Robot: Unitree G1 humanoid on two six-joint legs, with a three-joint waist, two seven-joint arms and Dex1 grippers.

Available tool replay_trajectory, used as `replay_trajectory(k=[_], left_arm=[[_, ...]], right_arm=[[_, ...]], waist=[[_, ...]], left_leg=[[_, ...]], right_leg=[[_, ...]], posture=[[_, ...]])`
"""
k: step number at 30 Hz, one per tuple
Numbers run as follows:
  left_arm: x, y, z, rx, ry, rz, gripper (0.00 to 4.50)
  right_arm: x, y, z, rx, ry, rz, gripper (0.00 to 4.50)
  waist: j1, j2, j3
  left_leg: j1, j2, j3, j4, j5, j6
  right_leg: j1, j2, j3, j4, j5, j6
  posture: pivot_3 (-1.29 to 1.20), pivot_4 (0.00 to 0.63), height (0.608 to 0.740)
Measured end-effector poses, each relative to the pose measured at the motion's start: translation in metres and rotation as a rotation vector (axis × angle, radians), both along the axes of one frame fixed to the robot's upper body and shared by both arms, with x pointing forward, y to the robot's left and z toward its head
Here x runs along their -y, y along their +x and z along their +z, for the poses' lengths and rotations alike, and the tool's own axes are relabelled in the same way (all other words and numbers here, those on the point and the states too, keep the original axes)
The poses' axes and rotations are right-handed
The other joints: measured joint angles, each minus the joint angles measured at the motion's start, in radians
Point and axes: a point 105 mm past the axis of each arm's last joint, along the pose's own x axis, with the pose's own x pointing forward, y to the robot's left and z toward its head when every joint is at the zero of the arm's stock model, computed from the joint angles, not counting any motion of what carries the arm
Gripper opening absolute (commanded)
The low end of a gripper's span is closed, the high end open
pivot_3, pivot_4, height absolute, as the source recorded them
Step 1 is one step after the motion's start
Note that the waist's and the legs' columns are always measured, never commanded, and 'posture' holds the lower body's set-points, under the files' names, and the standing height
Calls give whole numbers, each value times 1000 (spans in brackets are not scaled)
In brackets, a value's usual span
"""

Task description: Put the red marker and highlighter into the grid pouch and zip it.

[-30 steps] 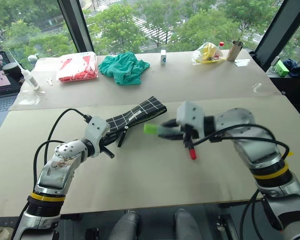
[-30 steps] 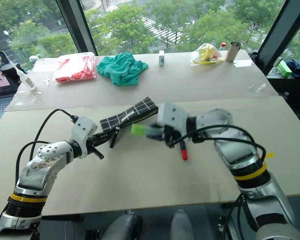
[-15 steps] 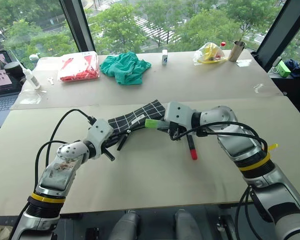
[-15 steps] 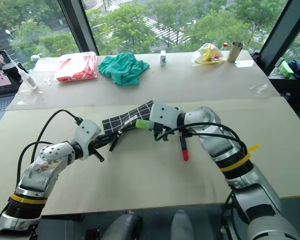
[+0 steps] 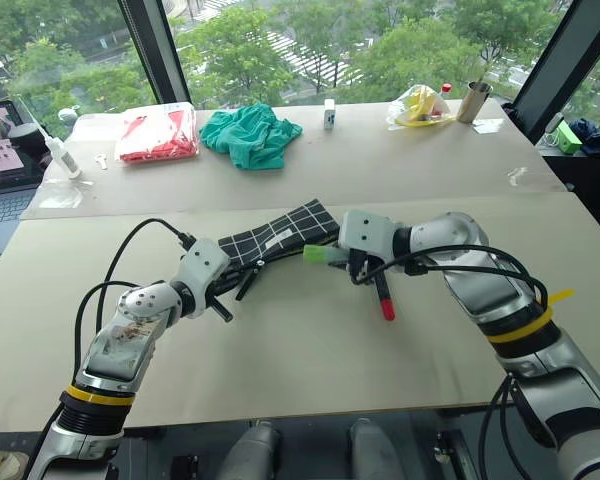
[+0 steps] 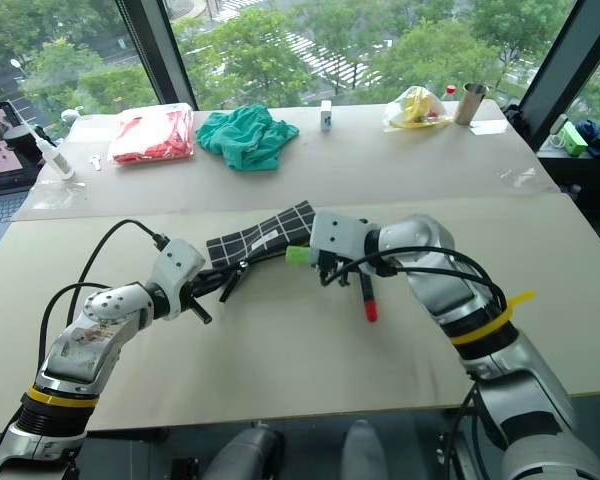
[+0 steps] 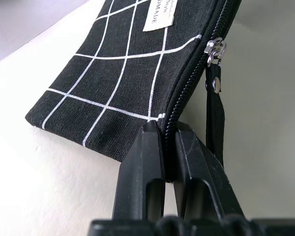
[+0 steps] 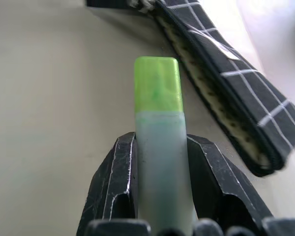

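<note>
The grid pouch (image 5: pixel 275 236) lies slanted on the near table, black with white lines and a white label (image 7: pixel 162 14). My left gripper (image 7: pixel 164 147) is shut on the pouch's near corner by the zipper track, with the zipper pull strap (image 7: pixel 215 108) hanging beside it. The pouch's zipper edge gapes open (image 8: pixel 221 105). My right gripper (image 8: pixel 160 162) is shut on the highlighter (image 8: pixel 158 123), whose green cap (image 5: pixel 315 253) points at the pouch's far end, just short of the opening. The red marker (image 5: pixel 383 295) lies on the table under my right wrist.
On the far table sit a red-and-clear plastic bag (image 5: pixel 157 134), a green cloth (image 5: pixel 250 136), a small white bottle (image 5: pixel 327 113), a yellow bag (image 5: pixel 417 105) and a metal cup (image 5: pixel 471 100). A laptop (image 5: pixel 0 150) stands at the far left.
My right gripper carried the highlighter toward the pouch, then drew back slightly to the right, the cap still close to the pouch's open end. The left gripper kept its hold in place.
</note>
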Motion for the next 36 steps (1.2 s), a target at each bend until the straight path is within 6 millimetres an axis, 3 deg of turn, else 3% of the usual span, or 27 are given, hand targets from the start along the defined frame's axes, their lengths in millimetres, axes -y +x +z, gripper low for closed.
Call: replay_trajectory(k=[5,9,21,27,33,36], left_arm=[[0,0,0,0,-1,0,0],[0,0,0,0,-2,0,0],[-1,-1,-2,-5,3,6,0],[-3,-2,-5,-9,17,12,0],[-3,-2,-6,-10,26,10,0],[-2,-2,-6,-9,27,7,0]], right_arm=[[-1,1,-4,-6,4,-14,1047],[0,19,0,21,13,-89,1047],[8,44,-1,16,4,-214,1047],[3,55,6,25,16,-258,1047],[-18,49,0,10,16,-203,1047],[-19,48,-1,1,13,-199,1047]], waist=[[-1,0,0],[-3,0,0],[-3,0,0],[-7,0,0],[-8,0,0],[-6,0,0]], left_leg=[[0,0,0,0,0,0],[0,0,0,0,0,0],[0,0,0,0,0,0],[0,0,0,0,0,0],[0,0,0,0,0,0],[0,0,0,0,0,0]], right_leg=[[0,0,0,0,0,0],[0,0,0,0,0,0],[0,0,0,0,0,0],[-1,0,0,1,0,0],[-1,0,0,1,0,0],[-1,0,0,1,0,0]], posture=[[0,150,740],[0,150,740],[0,150,740],[0,150,740],[0,150,740],[0,150,740]])
